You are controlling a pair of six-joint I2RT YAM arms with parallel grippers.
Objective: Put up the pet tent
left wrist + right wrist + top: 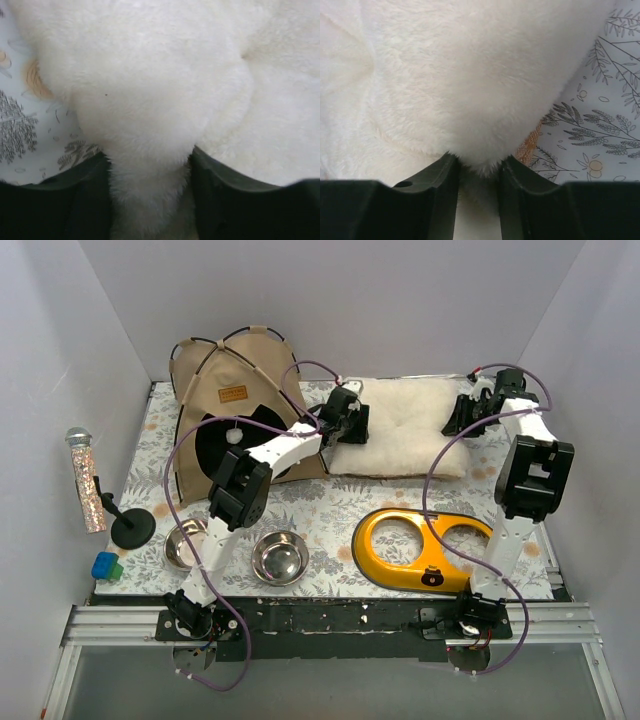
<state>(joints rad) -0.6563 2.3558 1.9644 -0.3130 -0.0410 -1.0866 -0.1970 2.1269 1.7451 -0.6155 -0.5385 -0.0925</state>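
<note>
The tan pet tent (225, 405) stands at the back left with black rods, an arched black doorway and a white pom-pom (234, 437). The cream fluffy cushion (405, 435) lies flat to its right. My left gripper (350, 420) is closing on the cushion's left edge; in the left wrist view the fur (150, 200) is between my fingers (65, 200). My right gripper (468, 415) is closing on the cushion's right edge; in the right wrist view the fur (477, 160) sits between my fingers (435, 200).
A yellow two-hole bowl stand (425, 548) lies at the front right. Two steel bowls (280, 557) (186, 543) sit at the front left. A glittery toy on a black stand (130, 528) and a blue-green cube (106, 566) are at the left edge. White walls surround the floral mat (330, 510).
</note>
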